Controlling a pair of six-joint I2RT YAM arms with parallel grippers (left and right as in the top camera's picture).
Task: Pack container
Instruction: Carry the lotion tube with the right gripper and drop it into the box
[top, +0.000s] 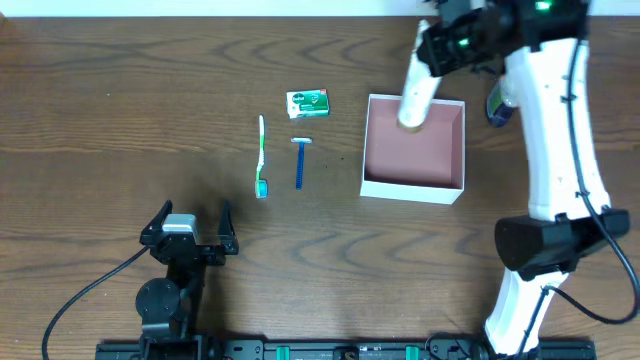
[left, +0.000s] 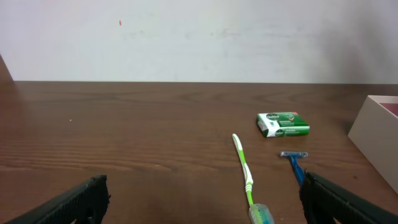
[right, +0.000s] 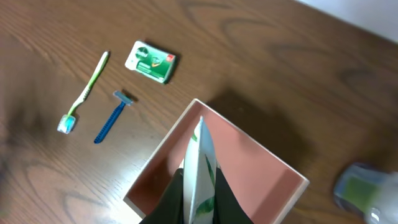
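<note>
Right arm (top: 555, 120): jaws closed on a white tube with green print (right: 200, 165). They gripped it by its upper end, so the free end slanted down. The container (top: 412, 187) sat directly beneath these jaws. The tube's lower end was inside its outline, over the pink floor a little toward the back wall. My reading is that the tube was held with its free end down so it would clear the white walls on the way in. Whether it was touching the floor, I could not tell.

Container contents: in the overhead view the pink floor looked bare, with nothing lying in it. The hanging tube was the only thing inside its outline (in the wrist view, the patch under the jaws was hidden).

Left jaws: spread wide and holding nothing, raised over the counter (top: 100, 120) and well apart from the container. The left arm was probably parked there to leave the right arm room.

- Toothbrush (top: 262, 155): ahead of the left jaws, roughly between their fingers' lines.
- Razor (top: 300, 165): just ahead of their right finger.
- Soap packet (top: 308, 103): farther ahead again.

All three lay on the counter outside the container, off to the left of the right jaws, and I judged them not yet packed.

On the opposite side of the right jaws, near the container's outer wall, stood a grey-green object (right: 360, 193), too blurred to identify.

Judged stage: first item going in. The tube may tip against a wall on release.
</note>
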